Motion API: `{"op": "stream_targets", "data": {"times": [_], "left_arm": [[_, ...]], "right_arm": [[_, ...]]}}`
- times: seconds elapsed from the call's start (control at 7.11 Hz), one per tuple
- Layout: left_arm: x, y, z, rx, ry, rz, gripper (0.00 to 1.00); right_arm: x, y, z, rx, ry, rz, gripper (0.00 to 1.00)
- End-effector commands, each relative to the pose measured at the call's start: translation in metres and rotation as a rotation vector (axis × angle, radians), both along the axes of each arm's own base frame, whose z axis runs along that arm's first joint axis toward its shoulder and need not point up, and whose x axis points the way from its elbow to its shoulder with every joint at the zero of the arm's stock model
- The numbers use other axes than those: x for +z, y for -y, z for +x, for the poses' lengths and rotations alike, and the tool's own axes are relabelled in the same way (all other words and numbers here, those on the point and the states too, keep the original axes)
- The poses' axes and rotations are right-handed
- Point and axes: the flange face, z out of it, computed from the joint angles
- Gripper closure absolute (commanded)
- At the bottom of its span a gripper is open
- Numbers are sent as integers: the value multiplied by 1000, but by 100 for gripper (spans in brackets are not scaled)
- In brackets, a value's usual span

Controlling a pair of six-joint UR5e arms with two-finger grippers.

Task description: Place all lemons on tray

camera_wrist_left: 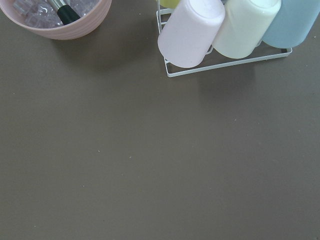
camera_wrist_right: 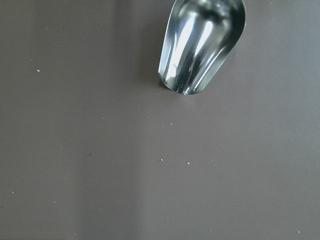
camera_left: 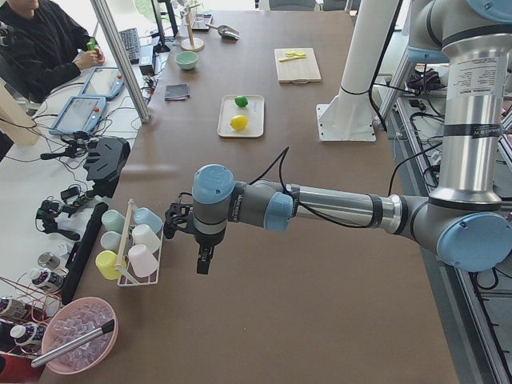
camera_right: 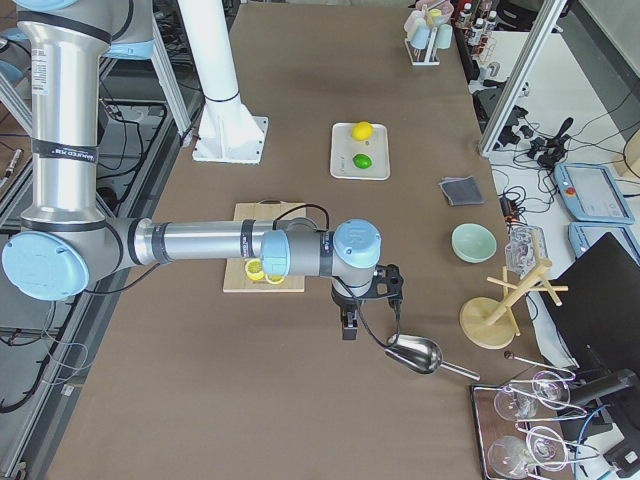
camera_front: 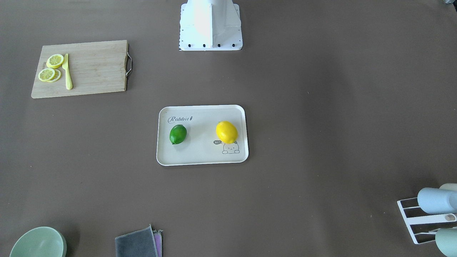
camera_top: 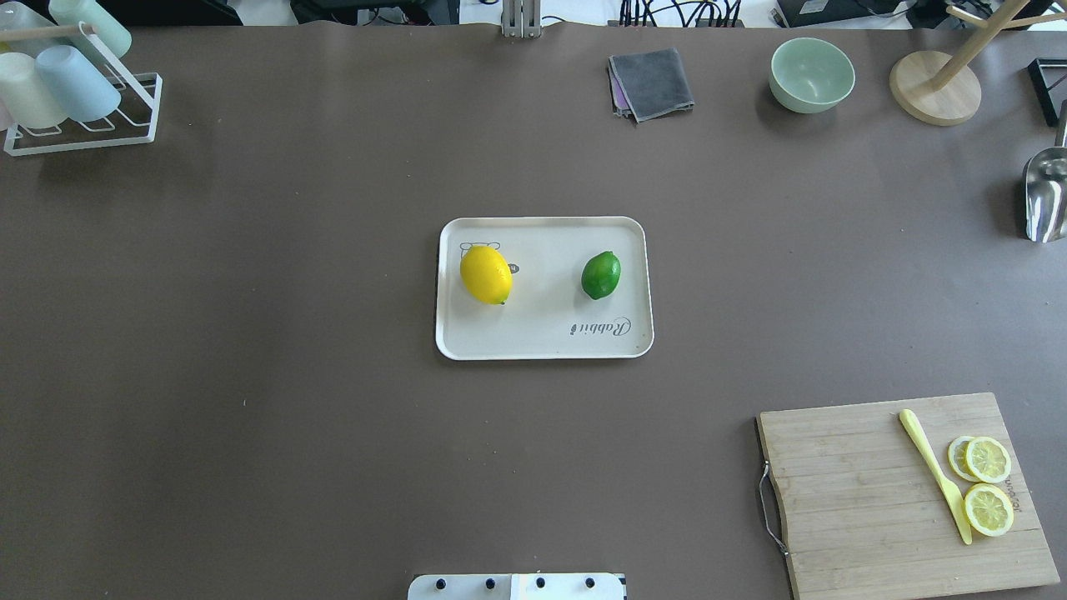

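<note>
The yellow lemon (camera_top: 486, 274) and the green lemon (camera_top: 601, 275) both lie on the cream tray (camera_top: 542, 333) with "Rabbit" lettering, at the table's middle; they also show in the front view, yellow (camera_front: 226, 132) and green (camera_front: 177, 134). My left gripper (camera_left: 205, 260) hangs over the table end beside the cup rack, far from the tray. My right gripper (camera_right: 347, 327) hangs over the other table end beside a metal scoop. Both show only in the side views, so I cannot tell whether they are open or shut. Neither holds anything that I can see.
A wooden cutting board (camera_top: 884, 500) carries lemon slices (camera_top: 988, 483) and a yellow knife (camera_top: 934, 475). A cup rack (camera_top: 79, 92), folded cloth (camera_top: 652, 83), green bowl (camera_top: 811, 75), wooden stand (camera_top: 934, 87) and metal scoop (camera_top: 1046, 192) line the table's far edge and ends.
</note>
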Motion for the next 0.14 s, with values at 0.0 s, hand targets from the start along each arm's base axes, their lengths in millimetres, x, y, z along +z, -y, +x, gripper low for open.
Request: {"op": "stream_targets", "data": {"times": [0.0], "left_arm": [[0, 0, 0, 0, -1, 1, 2]], "right_arm": [[-4, 3, 0, 0, 0, 9, 0]]}}
